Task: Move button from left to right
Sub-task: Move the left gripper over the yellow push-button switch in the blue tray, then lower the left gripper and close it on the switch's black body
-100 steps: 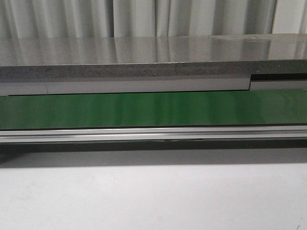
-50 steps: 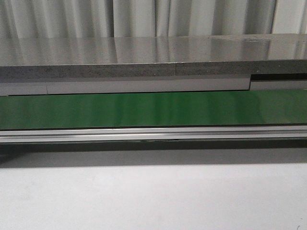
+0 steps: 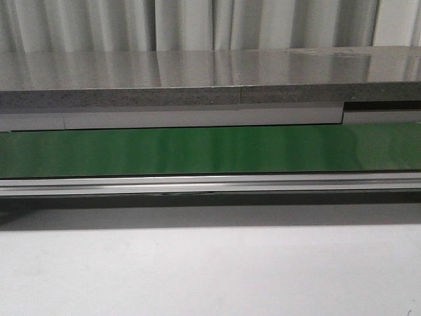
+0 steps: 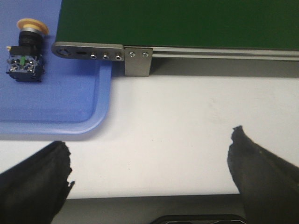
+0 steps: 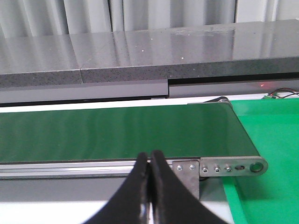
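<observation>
The button [image 4: 25,49] has a yellow-orange mushroom cap and a black blocky body with greenish marks. It lies on its side on a blue tray [image 4: 70,100], seen only in the left wrist view. My left gripper [image 4: 149,156] is open and empty over the white table, well apart from the button. My right gripper [image 5: 150,161] is shut and empty, its black fingers pressed together in front of the green conveyor belt [image 5: 117,130]. Neither gripper shows in the front view.
The green conveyor belt [image 3: 210,150] runs across the front view behind an aluminium rail [image 3: 210,184]. Its metal end bracket [image 4: 100,53] overhangs the blue tray. A bright green tray [image 5: 266,186] lies by the belt's right end. A grey stone ledge [image 3: 210,82] stands behind.
</observation>
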You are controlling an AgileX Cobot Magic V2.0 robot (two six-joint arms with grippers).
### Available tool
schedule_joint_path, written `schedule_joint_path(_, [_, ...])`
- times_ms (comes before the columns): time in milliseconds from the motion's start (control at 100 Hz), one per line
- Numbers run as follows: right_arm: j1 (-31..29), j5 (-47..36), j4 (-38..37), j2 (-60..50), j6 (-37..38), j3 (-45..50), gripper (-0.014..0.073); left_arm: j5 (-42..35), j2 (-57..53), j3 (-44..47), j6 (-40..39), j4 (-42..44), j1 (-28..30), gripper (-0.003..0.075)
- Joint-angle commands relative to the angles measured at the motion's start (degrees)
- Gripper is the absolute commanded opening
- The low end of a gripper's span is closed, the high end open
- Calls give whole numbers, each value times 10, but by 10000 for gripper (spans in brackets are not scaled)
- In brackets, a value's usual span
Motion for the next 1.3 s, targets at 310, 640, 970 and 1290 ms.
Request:
schedule_joint_path(310, [-2, -47, -1, 5, 0, -8, -67, 42, 126, -180, -3, 45, 52, 659])
schedule_joint_path(640, [-2, -47, -1, 5, 0, -8, -67, 3, 288, -261, -3, 45, 172, 659])
schedule_joint_path(970, [-2, -47, -1, 5, 0, -8, -67, -10, 478, -336, -3, 25, 235, 659])
schedule_joint_path(1290, [-2, -47, -1, 5, 0, -8, -67, -8, 590, -375, -3, 26, 237, 659])
